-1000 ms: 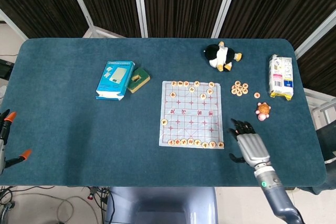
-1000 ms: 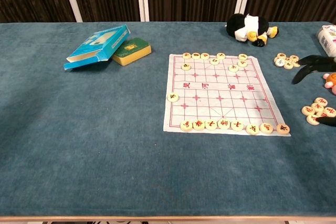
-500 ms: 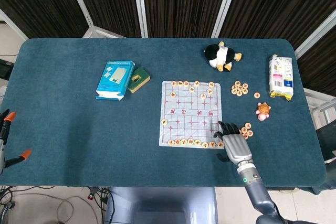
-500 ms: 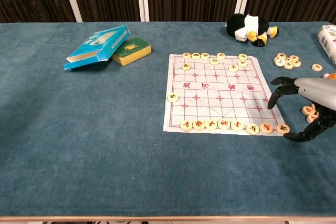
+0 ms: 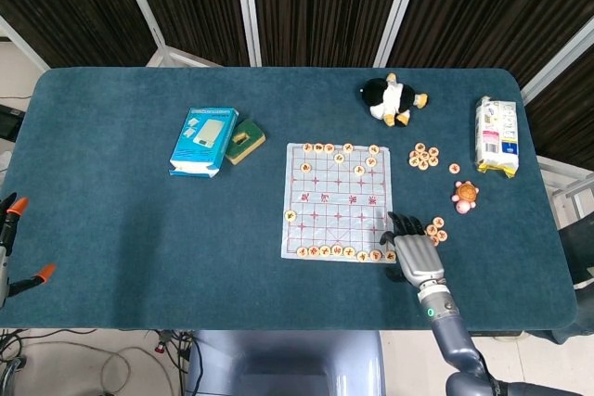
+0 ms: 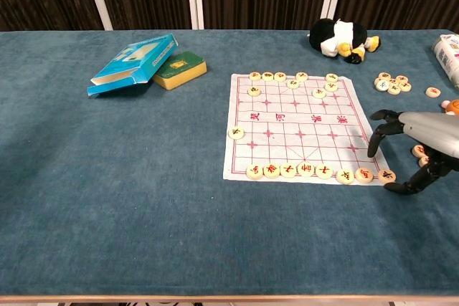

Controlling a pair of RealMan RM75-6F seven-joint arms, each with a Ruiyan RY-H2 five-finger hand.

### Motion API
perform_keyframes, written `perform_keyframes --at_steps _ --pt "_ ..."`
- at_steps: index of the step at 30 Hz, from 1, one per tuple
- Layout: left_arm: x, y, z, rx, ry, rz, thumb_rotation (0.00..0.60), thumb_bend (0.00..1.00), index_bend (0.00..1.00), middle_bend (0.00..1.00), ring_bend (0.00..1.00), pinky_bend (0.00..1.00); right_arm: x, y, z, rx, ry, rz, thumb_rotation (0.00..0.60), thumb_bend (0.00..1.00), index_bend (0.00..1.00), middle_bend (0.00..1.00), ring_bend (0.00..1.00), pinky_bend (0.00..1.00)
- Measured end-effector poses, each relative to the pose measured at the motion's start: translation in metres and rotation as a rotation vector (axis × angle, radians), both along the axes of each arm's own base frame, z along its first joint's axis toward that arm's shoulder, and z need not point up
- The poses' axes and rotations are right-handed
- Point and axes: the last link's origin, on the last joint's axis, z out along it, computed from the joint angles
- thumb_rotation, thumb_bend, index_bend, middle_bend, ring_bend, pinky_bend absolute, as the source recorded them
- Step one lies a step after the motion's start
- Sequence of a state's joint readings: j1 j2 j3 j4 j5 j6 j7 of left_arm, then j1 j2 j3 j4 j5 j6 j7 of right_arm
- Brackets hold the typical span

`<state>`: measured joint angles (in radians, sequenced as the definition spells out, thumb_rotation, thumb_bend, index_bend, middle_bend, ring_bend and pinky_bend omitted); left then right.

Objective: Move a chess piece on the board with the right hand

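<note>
A white paper chess board (image 5: pixel 325 215) (image 6: pixel 301 123) lies mid-table, with round wooden pieces along its far edge and a row of pieces (image 6: pixel 305 170) along its near edge. My right hand (image 5: pixel 415 249) (image 6: pixel 423 137) hovers at the board's near right corner, palm down and holding nothing. Its fingertips (image 6: pixel 372 150) hang spread and curled over the board's right margin. The thumb reaches down beside the corner piece (image 6: pixel 387 175); I cannot tell whether it touches. My left hand appears only at the left edge of the head view.
Loose pieces (image 5: pixel 434 229) lie just right of my hand, and another pile (image 5: pixel 423 156) sits farther back. An orange toy (image 5: pixel 466 193), a white pouch (image 5: pixel 496 134) and a plush penguin (image 5: pixel 392 99) stand right and behind. Left of the board are a blue box (image 5: pixel 202 141) and a green box (image 5: pixel 247 139).
My right hand has come in leftward from the table's right side to the board's near right corner. It has barely shifted over the last half second.
</note>
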<state>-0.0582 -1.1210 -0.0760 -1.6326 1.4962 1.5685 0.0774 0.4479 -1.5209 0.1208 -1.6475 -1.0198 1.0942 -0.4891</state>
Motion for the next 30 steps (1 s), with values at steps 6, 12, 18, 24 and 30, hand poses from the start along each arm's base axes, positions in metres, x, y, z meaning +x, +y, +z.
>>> perform_keyframes --at_steps 6,12,18,24,30 --pt "0.000 0.001 -0.001 -0.005 0.003 0.000 0.600 0.05 0.00 0.00 0.00 0.05 0.001 -0.005 -0.005 -0.002 0.003 -0.004 0.600 0.34 0.39 0.00 0.00 0.02" --pt "0.000 0.001 -0.002 -0.005 0.004 0.000 0.600 0.05 0.00 0.00 0.00 0.05 0.001 -0.008 -0.006 -0.002 0.003 -0.008 0.600 0.34 0.42 0.00 0.00 0.02" --pt "0.000 0.001 -0.002 -0.005 0.004 0.000 0.600 0.05 0.00 0.00 0.00 0.05 0.003 -0.008 -0.009 0.003 -0.003 -0.007 0.600 0.33 0.43 0.00 0.00 0.02" --pt "0.000 0.000 -0.001 -0.002 0.002 0.000 0.600 0.05 0.00 0.00 0.00 0.05 0.005 -0.009 -0.013 0.006 -0.005 -0.005 0.600 0.34 0.45 0.00 0.00 0.02" --pt "0.000 0.001 -0.001 -0.002 0.002 0.000 0.600 0.05 0.00 0.00 0.00 0.05 0.007 -0.012 -0.017 0.008 -0.003 -0.003 0.600 0.34 0.47 0.00 0.00 0.02"
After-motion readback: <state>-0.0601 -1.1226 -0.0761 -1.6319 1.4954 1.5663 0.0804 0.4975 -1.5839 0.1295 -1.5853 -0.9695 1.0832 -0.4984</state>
